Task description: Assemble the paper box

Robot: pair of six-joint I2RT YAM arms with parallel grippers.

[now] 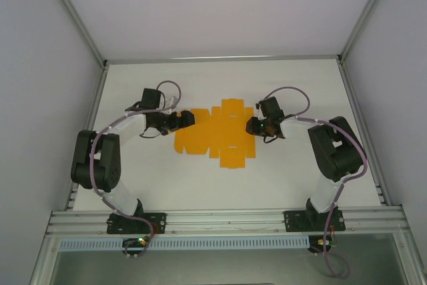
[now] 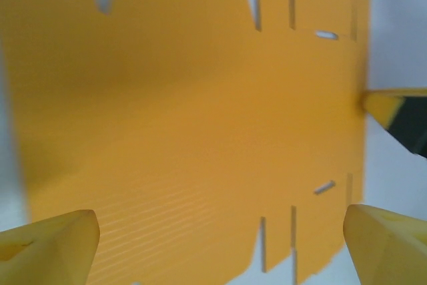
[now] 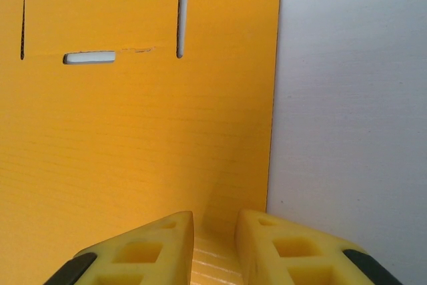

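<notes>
The paper box (image 1: 213, 137) is a flat bright orange die-cut sheet with several flaps and slots, lying on the white table (image 1: 300, 178). My left gripper (image 1: 190, 119) is at the sheet's left end and stands wide open. In the left wrist view its yellow fingers (image 2: 53, 245) straddle the sheet (image 2: 187, 111) with nothing held between them (image 2: 220, 221). My right gripper (image 1: 252, 126) is over the sheet's right edge. In the right wrist view its jaws (image 3: 215, 221) stand close together with a narrow gap, just above the card (image 3: 133, 131) near its straight edge.
White walls close in the table on the left, the right and the back. An aluminium rail (image 1: 227, 218) runs along the near edge where both arm bases are bolted. Bare table lies in front of and behind the sheet.
</notes>
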